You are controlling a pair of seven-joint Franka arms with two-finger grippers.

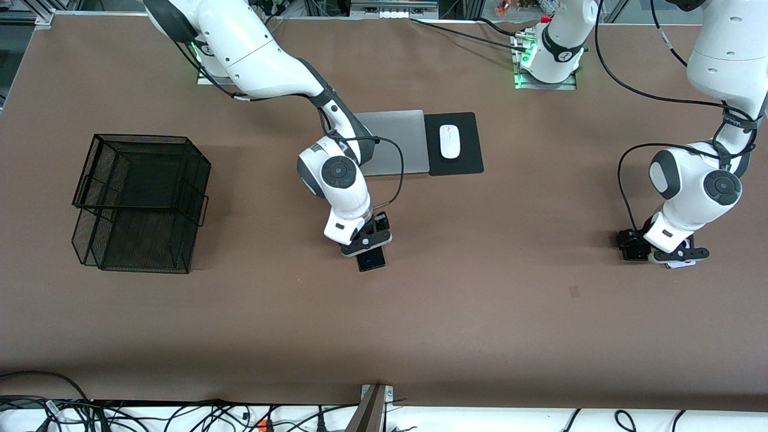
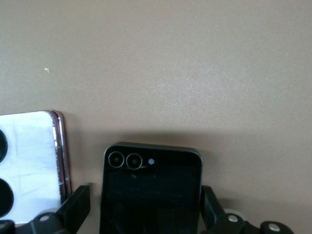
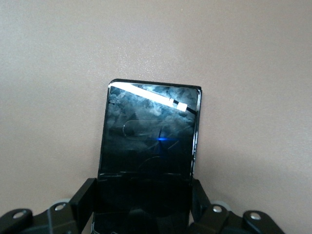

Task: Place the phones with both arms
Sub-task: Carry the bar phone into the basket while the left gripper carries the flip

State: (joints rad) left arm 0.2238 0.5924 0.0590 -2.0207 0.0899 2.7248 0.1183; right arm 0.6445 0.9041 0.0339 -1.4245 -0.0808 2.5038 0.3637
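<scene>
Table, brown and wide, is being worked at two spots. Wire basket is standing toward the right arm's end; laptop and mouse on its pad are lying close to the bases.

Right gripper is being held low at mid-table, fingers closed against the edges of the long black phone, which is lying flat with most of its length sticking out past the fingertips. Grip is being judged as taken near one end only.

Left gripper is being held low toward the left arm's end of the table, jaws spread wide on either side of the small black phone and not yet pressing it. White phone is lying just beside it, close to one finger.

Risks being noted: long phone is likely to droop or slip when lifted, being gripped off-centre on smooth edges. On closing, the left finger nearest the white phone could be nudging it, the gap there being narrow.
</scene>
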